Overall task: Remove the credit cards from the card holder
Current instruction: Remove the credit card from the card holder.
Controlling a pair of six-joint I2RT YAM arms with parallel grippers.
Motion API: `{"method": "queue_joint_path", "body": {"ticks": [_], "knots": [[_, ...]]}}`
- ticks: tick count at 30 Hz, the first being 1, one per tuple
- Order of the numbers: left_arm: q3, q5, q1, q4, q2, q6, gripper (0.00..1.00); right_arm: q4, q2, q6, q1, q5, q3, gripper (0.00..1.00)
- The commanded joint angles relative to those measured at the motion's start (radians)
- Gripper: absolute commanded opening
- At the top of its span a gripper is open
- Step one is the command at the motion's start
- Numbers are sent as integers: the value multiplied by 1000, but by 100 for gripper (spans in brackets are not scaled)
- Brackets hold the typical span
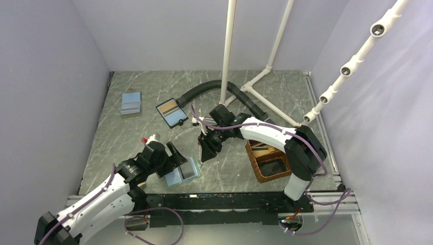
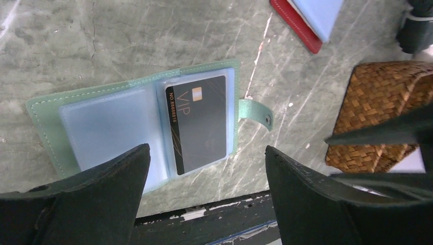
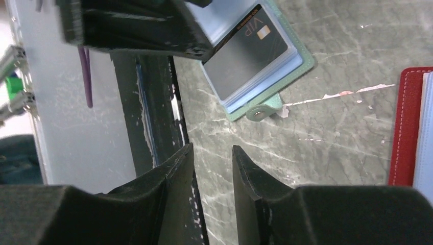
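The marbled table (image 1: 127, 153) carries the wicker basket (image 2: 378, 97) at about 4 o'clock of the top view. The card holder (image 2: 46, 125) lies open and flat at about 7 o'clock, close to the near edge. A black-edged holder (image 1: 172, 112) lies towards 10 o'clock, well apart.

The left gripper (image 2: 207, 150) hangs over the open holder with its jaws spread wide and nothing between them. The right gripper (image 3: 212, 150) hovers just beside the holder's tab side. Its jaws are only a narrow gap apart and it too holds nothing.

One dark card (image 2: 196, 122) sits in the clear sleeve of the right-hand leaf; the left-hand leaf looks empty. As I judge it, the step is to draw this card out. It would go best with one claw pressing the empty leaf down so the holder cannot slide. The other should nip the card's exposed short edge and pull straight along the sleeve, kept low so the plastic does not buckle. Which end of the sleeve is open I cannot tell.

The snap tab (image 2: 255, 113) points to 3 o'clock in the left wrist view, clear of the card's path.

The card reads "VIP" beside a small gold chip, with a number starting "NO.8888"; its last digits are too small to be sure of.
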State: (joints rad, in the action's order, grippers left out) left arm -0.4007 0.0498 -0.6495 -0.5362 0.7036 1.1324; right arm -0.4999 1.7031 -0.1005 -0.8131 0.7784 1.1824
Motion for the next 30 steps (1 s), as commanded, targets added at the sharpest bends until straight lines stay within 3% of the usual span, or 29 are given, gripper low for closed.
{"method": "queue_joint_path", "body": {"ticks": [1,4,8,16,30], "knots": [[39,14,2,-11,-115,64,88,93,59,172,-2,-23,27,35],[74,16,2,-8,-189,105,85,111,92,226,-3,-10,49,30],[106,8,3,9,-246,122,73,121,132,267,0,2,71,26],[134,-28,2,33,-215,135,55,122,202,298,-11,58,127,18],[144,-24,3,72,-126,126,47,83,349,300,-59,68,236,5]]}}
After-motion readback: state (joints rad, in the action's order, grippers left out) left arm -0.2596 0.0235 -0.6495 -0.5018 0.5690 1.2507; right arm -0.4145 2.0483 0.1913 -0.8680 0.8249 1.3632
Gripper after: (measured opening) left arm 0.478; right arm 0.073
